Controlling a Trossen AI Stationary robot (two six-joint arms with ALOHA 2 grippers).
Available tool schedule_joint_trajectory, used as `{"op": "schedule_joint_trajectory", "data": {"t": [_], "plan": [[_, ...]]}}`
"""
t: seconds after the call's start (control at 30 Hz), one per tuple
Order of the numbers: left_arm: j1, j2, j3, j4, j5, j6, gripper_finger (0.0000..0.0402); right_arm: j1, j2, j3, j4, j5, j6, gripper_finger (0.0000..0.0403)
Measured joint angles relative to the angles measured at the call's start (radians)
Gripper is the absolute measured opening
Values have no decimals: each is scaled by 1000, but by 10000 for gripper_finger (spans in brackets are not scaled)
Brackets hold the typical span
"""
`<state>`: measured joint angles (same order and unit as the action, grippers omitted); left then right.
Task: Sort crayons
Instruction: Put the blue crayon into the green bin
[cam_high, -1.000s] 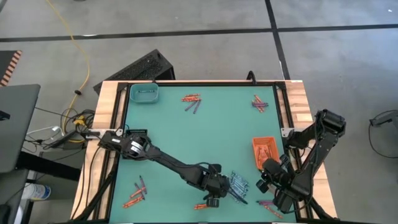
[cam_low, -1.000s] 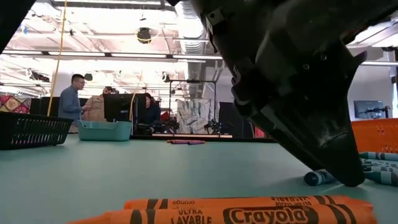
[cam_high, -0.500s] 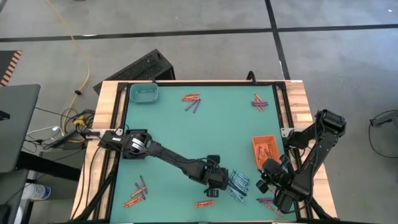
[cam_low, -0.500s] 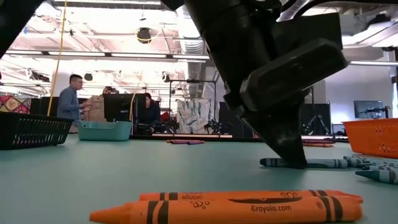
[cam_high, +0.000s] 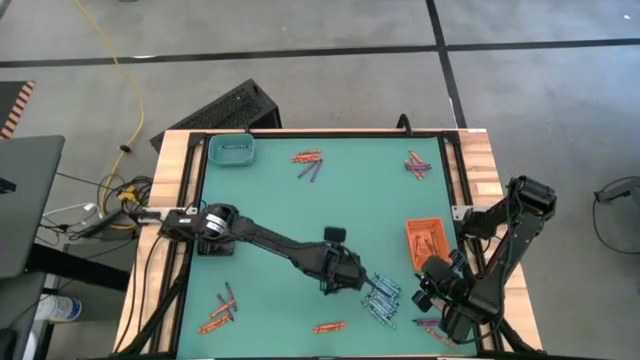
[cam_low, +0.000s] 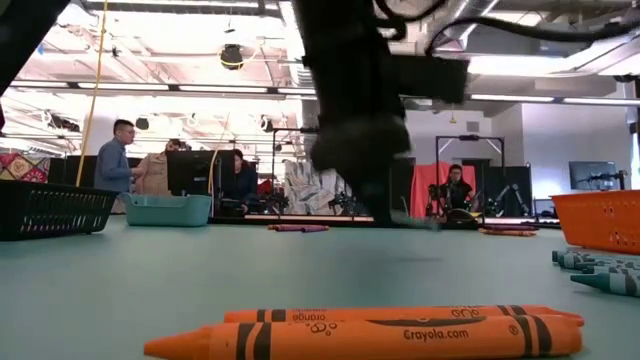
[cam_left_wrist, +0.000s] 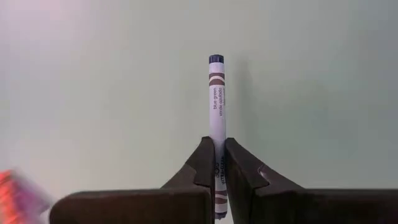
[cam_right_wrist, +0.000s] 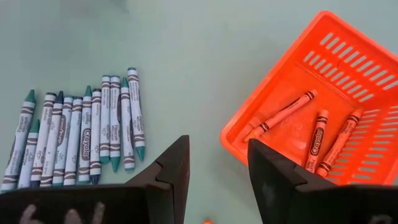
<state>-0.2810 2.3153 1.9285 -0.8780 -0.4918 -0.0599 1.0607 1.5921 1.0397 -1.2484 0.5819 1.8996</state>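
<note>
Now left tool (cam_left_wrist: 216, 180) clamped on blue-green crayon (cam_left_wrist: 216, 106), long axis straight out past fingertips, lifted over mid-tabletop (cam_high: 270, 190); teal tray (cam_high: 231, 151) far-left; right tool (cam_right_wrist: 214, 180) agape near orange tray (cam_right_wrist: 323, 81).

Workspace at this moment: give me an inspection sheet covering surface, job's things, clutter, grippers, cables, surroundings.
Surface: teal mat inside wooden-edged table.
Job's things: thin wax crayons in loose groups; blue-green row beside orange plastic tray, which holds three orange crayons; two orange crayons near the front edge.
Clutter: teal tray, far left corner.
Grippers: left gripper shut on one blue-green crayon; right gripper open, empty, over the mat.
Cables: yellow cord on floor.
Surroundings: people beyond the table.
</note>
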Motion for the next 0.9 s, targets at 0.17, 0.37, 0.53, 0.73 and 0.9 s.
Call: {"op": "schedule_joint_trajectory", "data": {"t": [0.17, 0.37, 0.53, 0.73, 0.9], "plan": [[37, -44, 0, -231, -105, -8, 0, 0, 0, 0, 9, 2, -12, 152], [105, -112, -32, -423, -168, -6, 0, 0, 0, 0, 19, 27, -25, 153], [196, -281, -226, -391, -161, 10, 0, 0, 0, -5, 40, 44, -42, 152], [352, -585, -562, -253, -160, 32, 0, -1, 0, -56, 101, 49, -49, 152], [524, -839, -807, -145, -144, 102, 0, -1, 0, -65, 113, 49, -49, 152]]}}
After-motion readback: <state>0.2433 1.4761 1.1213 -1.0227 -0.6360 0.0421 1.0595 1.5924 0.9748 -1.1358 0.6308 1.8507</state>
